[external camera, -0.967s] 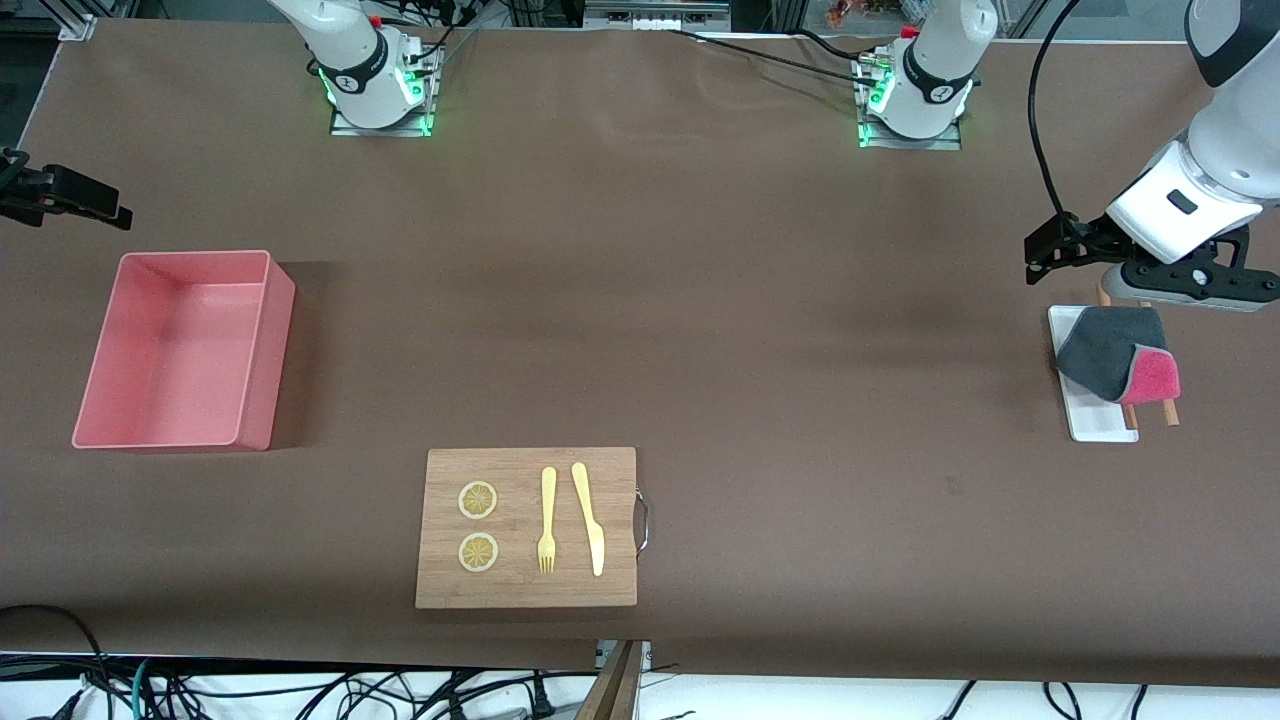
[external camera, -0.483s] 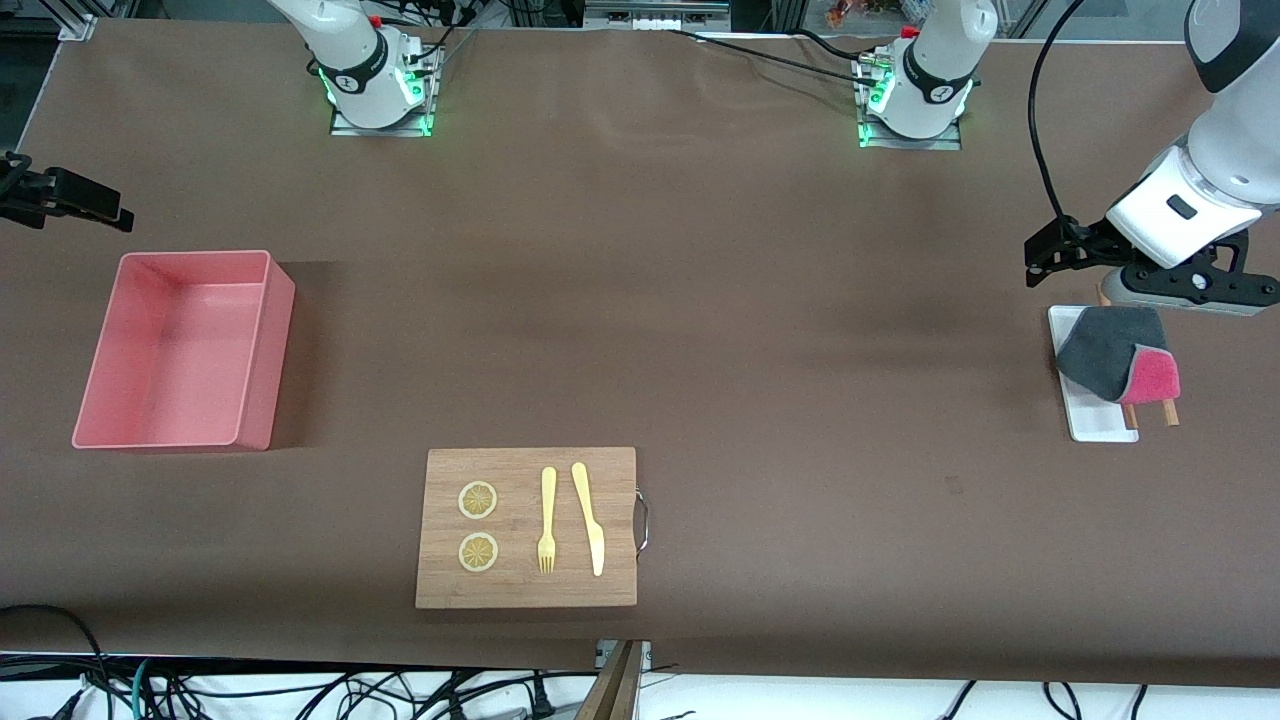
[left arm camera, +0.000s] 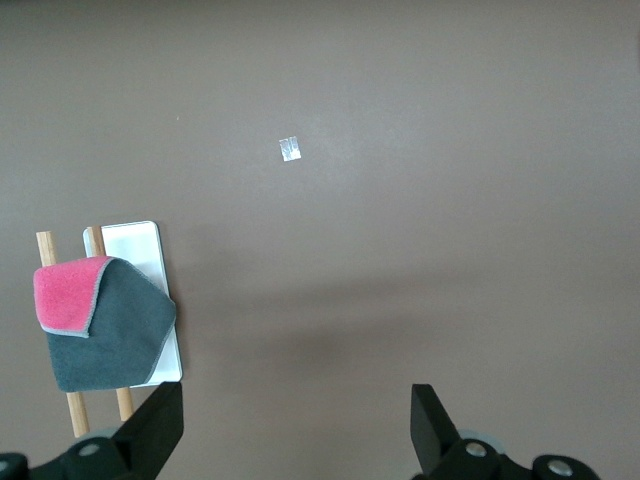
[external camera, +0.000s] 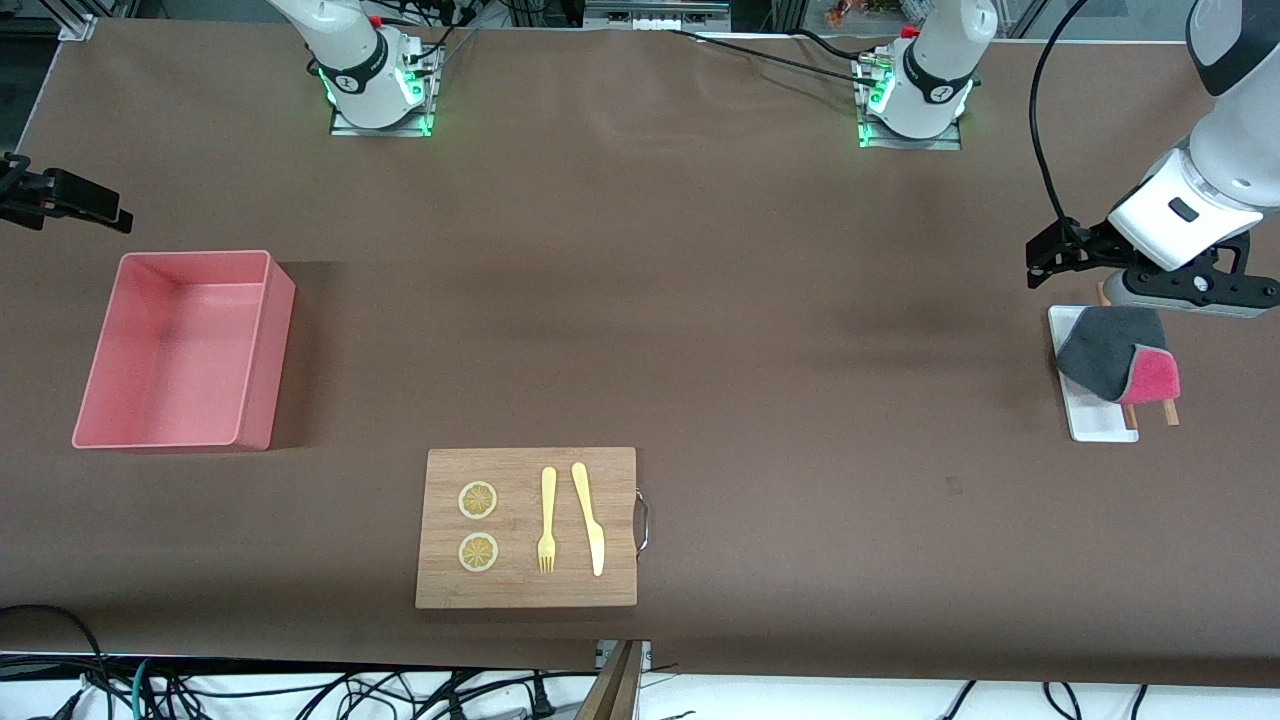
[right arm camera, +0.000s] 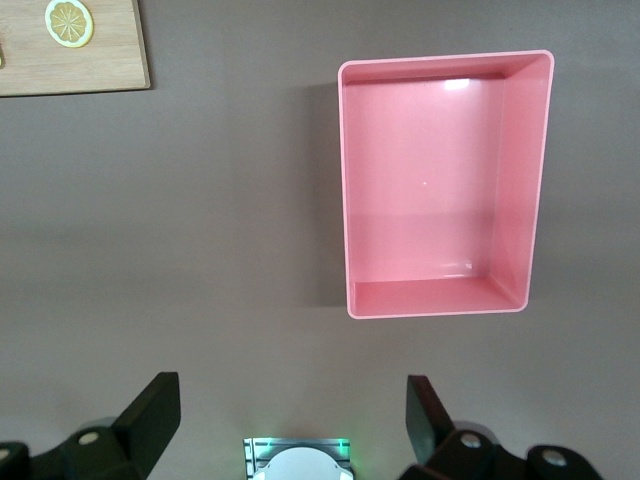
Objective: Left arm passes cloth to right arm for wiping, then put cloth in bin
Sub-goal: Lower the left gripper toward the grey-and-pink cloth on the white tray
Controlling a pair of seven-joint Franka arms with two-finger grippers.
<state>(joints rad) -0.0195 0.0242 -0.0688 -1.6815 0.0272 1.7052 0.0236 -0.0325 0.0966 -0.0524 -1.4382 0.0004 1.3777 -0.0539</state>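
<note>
In the last second I see no change: my left arm [external camera: 1190,205] has stayed still above the end of the white tray [external camera: 1090,420], and nothing on the table has shifted. I judge from this that the pick-up is not yet begun; the arm is perhaps waiting to start.

The left gripper [left arm camera: 295,435] hangs over the table just beside the tray, its fingers spread wide and empty. The cloth [external camera: 1115,352] lies folded on the tray and on two wooden sticks [external camera: 1168,412], grey face up with a pink corner turned over, at the left arm's end of the table.

The right gripper [right arm camera: 290,425] waits high near the bin [external camera: 180,350], also wide open and holding nothing. The bin is empty, at the right arm's end.

My count: one cloth, one bin, one tray, two sticks, one wooden board [external camera: 527,528] carrying two lemon slices [external camera: 477,500], one fork [external camera: 547,520] and one knife [external camera: 590,518].
</note>
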